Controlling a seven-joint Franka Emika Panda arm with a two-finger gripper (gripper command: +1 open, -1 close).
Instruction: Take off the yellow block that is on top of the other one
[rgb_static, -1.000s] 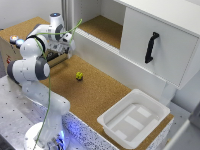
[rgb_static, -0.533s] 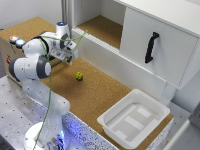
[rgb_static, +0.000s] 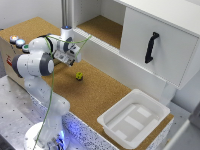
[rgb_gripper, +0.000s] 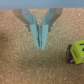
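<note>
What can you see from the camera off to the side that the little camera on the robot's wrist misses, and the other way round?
Only the exterior view shows the white arm, the white tray, the cabinet door with its black handle and the coloured buttons. Only the wrist view shows the claw up close, its two fingers slightly apart with nothing between them, and dark marks on the yellow block. Both show that block on the cork surface, apart from the claw.

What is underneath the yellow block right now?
The yellow block rests on something dark; the wrist view shows a dark edge beside it. Whether that is another block or shadow is too blurred to tell.
</note>
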